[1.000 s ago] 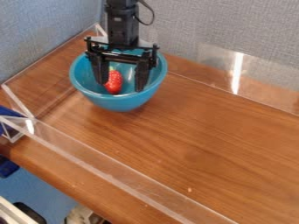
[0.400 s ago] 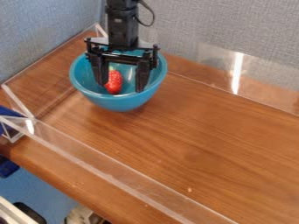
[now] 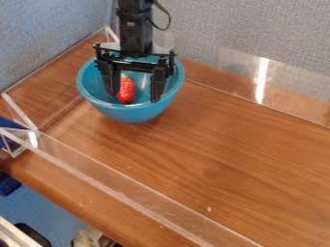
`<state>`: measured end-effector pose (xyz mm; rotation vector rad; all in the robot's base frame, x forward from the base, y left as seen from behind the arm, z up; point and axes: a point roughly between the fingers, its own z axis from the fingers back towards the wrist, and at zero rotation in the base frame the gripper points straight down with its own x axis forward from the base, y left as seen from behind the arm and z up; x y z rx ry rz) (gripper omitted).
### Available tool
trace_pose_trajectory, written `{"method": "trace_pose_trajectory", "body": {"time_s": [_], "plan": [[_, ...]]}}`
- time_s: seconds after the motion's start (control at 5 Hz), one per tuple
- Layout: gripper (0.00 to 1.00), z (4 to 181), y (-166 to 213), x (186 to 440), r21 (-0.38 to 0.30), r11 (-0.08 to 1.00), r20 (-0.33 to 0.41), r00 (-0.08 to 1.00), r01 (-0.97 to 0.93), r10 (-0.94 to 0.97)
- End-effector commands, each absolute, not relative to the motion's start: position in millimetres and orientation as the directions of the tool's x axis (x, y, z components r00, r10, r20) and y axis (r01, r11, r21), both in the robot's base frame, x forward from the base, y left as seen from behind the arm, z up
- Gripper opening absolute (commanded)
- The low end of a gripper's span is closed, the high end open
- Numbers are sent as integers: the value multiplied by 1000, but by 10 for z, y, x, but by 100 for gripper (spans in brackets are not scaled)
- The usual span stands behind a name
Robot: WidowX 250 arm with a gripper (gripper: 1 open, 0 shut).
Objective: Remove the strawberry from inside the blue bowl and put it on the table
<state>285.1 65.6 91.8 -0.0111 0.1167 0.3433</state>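
One blue bowl (image 3: 133, 111) rests on the brown table (image 3: 219, 159) near grey walls (image 3: 245, 39).

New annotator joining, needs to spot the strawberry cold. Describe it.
On the brown wooden table, find the round turquoise-blue bowl under the black gripper. Inside it, between the gripper's open fingers, sits the strawberry. It is the small bright red thing, unlike the blue bowl and black fingers around it.

the black arm hung straight down, and its hand (image 3: 133, 85) pointed down with its fingers wide open.
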Motion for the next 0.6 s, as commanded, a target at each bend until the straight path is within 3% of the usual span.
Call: {"method": "trace_pose_trajectory", "body": {"time_s": [0.0, 0.4], "plan": [[100, 1115, 639, 2881, -2, 940, -46, 939, -341, 340], [100, 913, 733, 2926, 10, 932, -72, 930, -361, 361]]}}
